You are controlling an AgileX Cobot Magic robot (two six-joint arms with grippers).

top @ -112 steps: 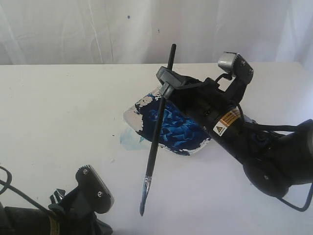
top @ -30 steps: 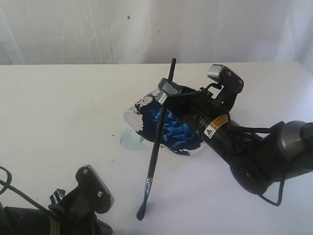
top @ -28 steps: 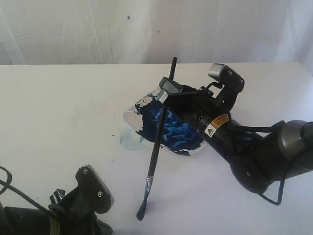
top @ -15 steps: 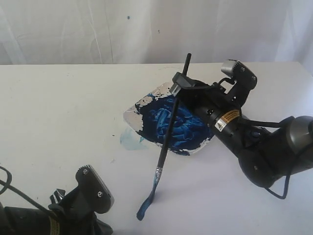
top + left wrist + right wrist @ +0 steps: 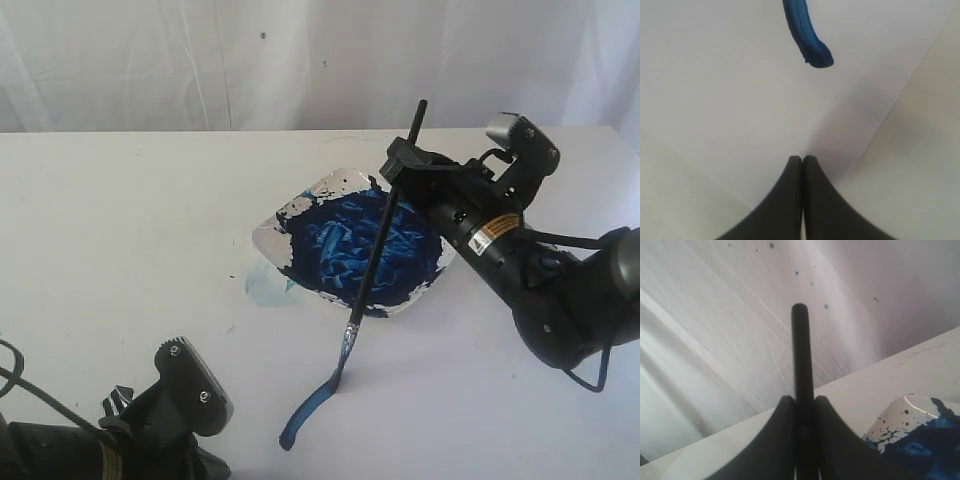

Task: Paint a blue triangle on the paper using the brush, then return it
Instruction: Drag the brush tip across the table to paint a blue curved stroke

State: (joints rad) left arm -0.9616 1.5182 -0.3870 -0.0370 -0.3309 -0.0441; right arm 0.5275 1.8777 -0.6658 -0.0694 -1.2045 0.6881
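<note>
Since half a second ago: right arm has shifted toward the right and far side of the bench (image 5: 120,220), carrying the brush (image 5: 380,235) with it. The painted line is longer than before. Left arm is unchanged.

Right pincer (image 5: 403,165): clenched on the upper handle of the brush. In the right wrist view the two jaws press the black handle (image 5: 800,350) from both sides at the pincer (image 5: 804,410), and the handle end sticks out beyond them.

Brush: tilted, handle end up and away, silver ferrule low. Shaft crosses in front of the paint dish (image 5: 270,235); tip is down on the paper (image 5: 450,400), just in front of the dish's near rim.

Blue stroke (image 5: 310,405): one thick, slightly curved line running from a rounded end near the left pincer up to the brush tip. Only this single side is painted; no closed triangle.

Left pincer (image 5: 190,385): at the near-left edge, low over the sheet. In the left wrist view the fingertips are pressed together (image 5: 802,159), nothing between them. The stroke's rounded end (image 5: 802,32) lies ahead of them, apart. Two faint edges of the paper (image 5: 740,100) converge toward the tips.

Dish (image 5: 890,422): white, spattered, filled with dark blue paint. Pale blue smear (image 5: 265,287) on the bench beside its near-left corner.
</note>
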